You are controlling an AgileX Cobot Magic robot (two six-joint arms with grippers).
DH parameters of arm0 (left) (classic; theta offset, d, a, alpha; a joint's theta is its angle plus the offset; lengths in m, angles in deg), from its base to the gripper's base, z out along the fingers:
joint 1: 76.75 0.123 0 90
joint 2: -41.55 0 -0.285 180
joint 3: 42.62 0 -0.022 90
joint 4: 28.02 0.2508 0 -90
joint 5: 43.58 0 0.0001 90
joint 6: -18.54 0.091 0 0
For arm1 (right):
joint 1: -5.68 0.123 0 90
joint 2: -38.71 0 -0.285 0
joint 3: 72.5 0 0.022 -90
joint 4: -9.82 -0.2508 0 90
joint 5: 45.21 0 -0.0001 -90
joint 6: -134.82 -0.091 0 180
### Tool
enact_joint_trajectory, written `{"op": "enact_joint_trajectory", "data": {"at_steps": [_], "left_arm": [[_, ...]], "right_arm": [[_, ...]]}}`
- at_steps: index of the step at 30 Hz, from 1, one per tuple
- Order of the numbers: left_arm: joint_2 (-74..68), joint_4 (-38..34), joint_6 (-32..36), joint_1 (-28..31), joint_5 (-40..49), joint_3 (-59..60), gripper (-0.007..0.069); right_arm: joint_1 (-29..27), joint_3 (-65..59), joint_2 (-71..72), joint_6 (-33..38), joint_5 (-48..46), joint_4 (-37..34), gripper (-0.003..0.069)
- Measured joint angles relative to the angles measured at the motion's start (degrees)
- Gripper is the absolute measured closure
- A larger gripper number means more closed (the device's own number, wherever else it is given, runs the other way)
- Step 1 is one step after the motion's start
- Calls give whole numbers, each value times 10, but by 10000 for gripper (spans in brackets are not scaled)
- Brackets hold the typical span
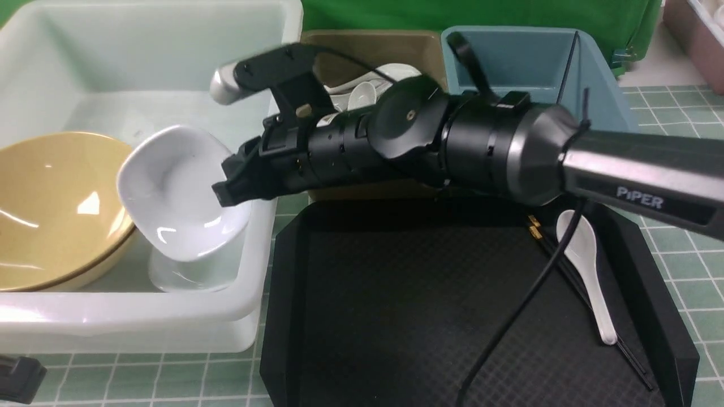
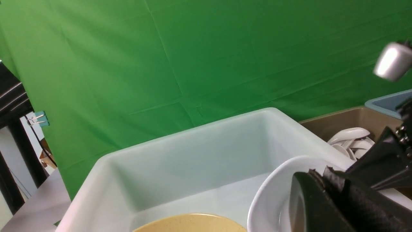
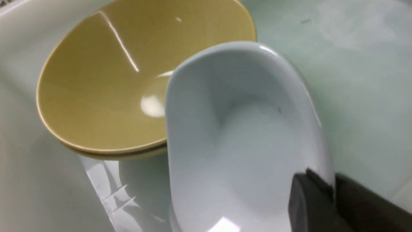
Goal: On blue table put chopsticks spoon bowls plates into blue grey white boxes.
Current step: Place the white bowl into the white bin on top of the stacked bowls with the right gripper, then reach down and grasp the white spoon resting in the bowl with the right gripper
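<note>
My right gripper (image 1: pixel 226 192) reaches over the white box (image 1: pixel 141 316) and is shut on the rim of a white bowl (image 1: pixel 175 192), holding it tilted inside the box beside a yellow bowl (image 1: pixel 56 209). The right wrist view shows its fingers (image 3: pixel 309 199) pinching the white bowl's (image 3: pixel 244 135) edge, with the yellow bowl (image 3: pixel 128 80) behind. The left wrist view shows the same grip (image 2: pixel 318 175) on the bowl (image 2: pixel 273 193). A white spoon (image 1: pixel 582 254) and black chopsticks (image 1: pixel 571 282) lie on the black tray (image 1: pixel 396 311). Only a black part of my left gripper (image 1: pixel 17 379) shows.
A brownish-grey box (image 1: pixel 373 45) behind the tray holds white spoons (image 1: pixel 367 90). A blue box (image 1: pixel 526 56) to its right holds dark chopsticks. A green backdrop stands behind the boxes. The table has a green tiled mat.
</note>
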Motion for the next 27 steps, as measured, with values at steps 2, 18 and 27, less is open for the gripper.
{"op": "enact_joint_trajectory", "data": {"at_steps": [2, 18, 27], "left_arm": [[0, -10, 0, 0, 3, 0, 623], [0, -27, 0, 0, 7, 0, 623], [0, -36, 0, 0, 7, 0, 623]], "right_arm": [[0, 1, 0, -9, 6, 3, 522], [-73, 6, 148, -96, -264, 229, 272], [-243, -196, 168, -255, -482, 408, 307]]}}
